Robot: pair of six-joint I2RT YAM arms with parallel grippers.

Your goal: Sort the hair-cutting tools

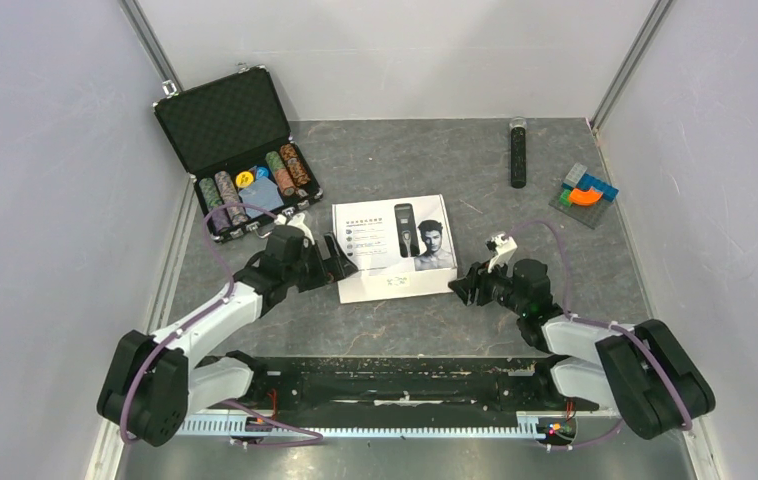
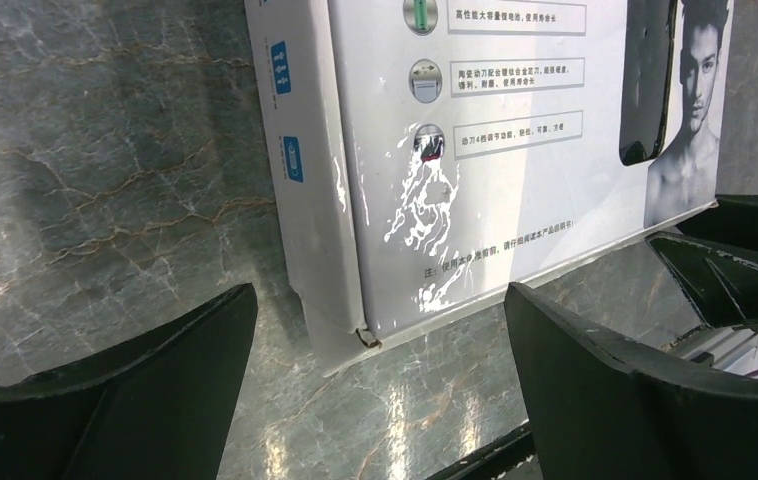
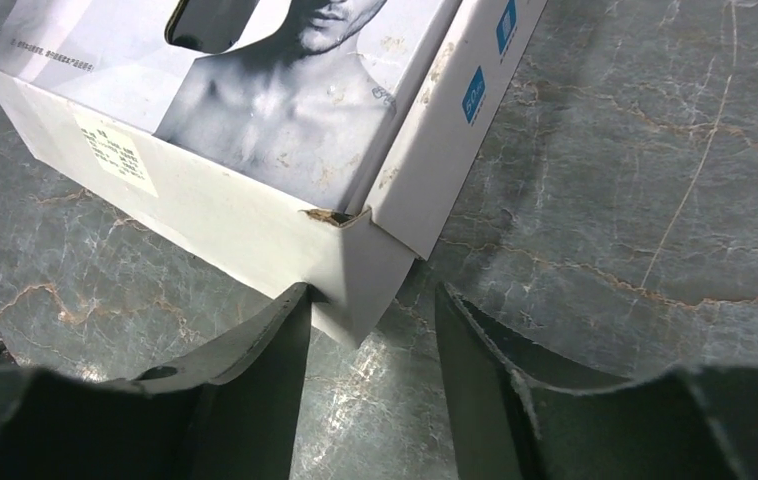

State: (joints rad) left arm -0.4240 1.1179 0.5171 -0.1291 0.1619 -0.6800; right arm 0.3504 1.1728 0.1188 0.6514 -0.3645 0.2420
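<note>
Grey marbled desk (image 1: 435, 160), pale walls (image 1: 45, 150); left pincer (image 1: 340, 260) and right pincer (image 1: 462, 285) spread at white clipper box's (image 1: 380, 278) near corners.

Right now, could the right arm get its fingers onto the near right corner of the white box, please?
Very likely yes: the right fingers stand apart at the white box, whose near right corner points into the gap between them, and nothing else lies in the way.
</note>
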